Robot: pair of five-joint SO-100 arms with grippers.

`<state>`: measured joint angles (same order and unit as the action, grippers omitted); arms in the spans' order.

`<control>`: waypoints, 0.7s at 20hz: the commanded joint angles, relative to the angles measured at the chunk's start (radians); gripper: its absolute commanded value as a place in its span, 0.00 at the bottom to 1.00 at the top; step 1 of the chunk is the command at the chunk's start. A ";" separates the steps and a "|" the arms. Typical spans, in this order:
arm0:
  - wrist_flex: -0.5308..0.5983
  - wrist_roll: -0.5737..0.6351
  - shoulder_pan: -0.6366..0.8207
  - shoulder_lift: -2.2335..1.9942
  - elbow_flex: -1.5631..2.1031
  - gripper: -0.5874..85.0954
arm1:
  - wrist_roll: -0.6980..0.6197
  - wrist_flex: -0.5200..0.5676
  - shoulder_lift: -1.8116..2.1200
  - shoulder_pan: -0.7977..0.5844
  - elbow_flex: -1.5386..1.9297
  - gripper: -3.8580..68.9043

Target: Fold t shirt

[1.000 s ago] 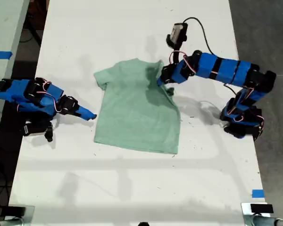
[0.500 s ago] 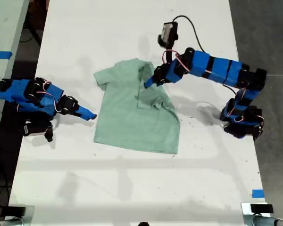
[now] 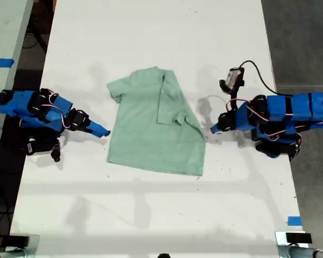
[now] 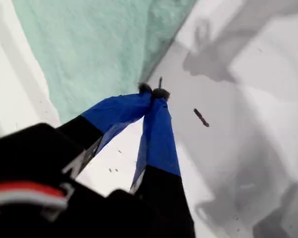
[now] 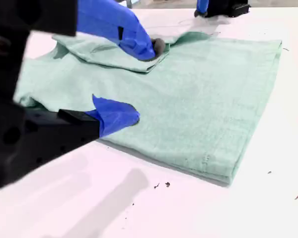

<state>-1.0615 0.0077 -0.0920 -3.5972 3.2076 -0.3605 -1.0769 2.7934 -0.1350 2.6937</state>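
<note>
- Exterior view: t shirt [image 3: 153,126] lies flat on the white table [image 3: 151,215] between both arms, one sleeve folded in over the body.
- My first gripper [image 4: 153,92]: jaws closed, holding nothing, tips just off the shirt's edge.
- My second gripper [image 5: 134,82]: jaws apart, empty, shirt directly ahead and touching the lower finger.
- Risk: a low sweep could snag the hem and undo the folded sleeve.

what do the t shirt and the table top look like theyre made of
The t shirt looks like soft knit cloth, likely cotton: matte mint green with a fine fuzzy texture, a stitched hem and limp folds. The table looks like a hard, smooth white surface, perhaps laminate or painted board: it shows soft shadows and faint sheen, though the exact material is unclear.
</note>
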 commanded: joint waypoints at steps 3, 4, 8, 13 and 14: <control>0.006 0.006 -0.009 -0.009 0.002 0.21 | -0.006 -0.083 0.676 0.044 0.394 0.05; 0.006 0.006 -0.009 -0.009 0.005 0.21 | 0.023 -0.141 0.707 0.023 0.410 0.05; 0.006 0.006 -0.011 -0.009 0.005 0.20 | 0.021 -0.120 0.709 0.029 0.414 0.05; 0.006 0.006 -0.009 -0.009 0.003 0.20 | 0.028 -0.121 0.709 0.023 0.416 0.05; 0.006 0.006 -0.009 -0.009 0.003 0.20 | 0.028 -0.120 0.709 0.020 0.416 0.05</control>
<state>-1.0615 0.0077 -0.0905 -3.5972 3.2076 -0.3421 -1.1965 3.4867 -0.1104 3.0526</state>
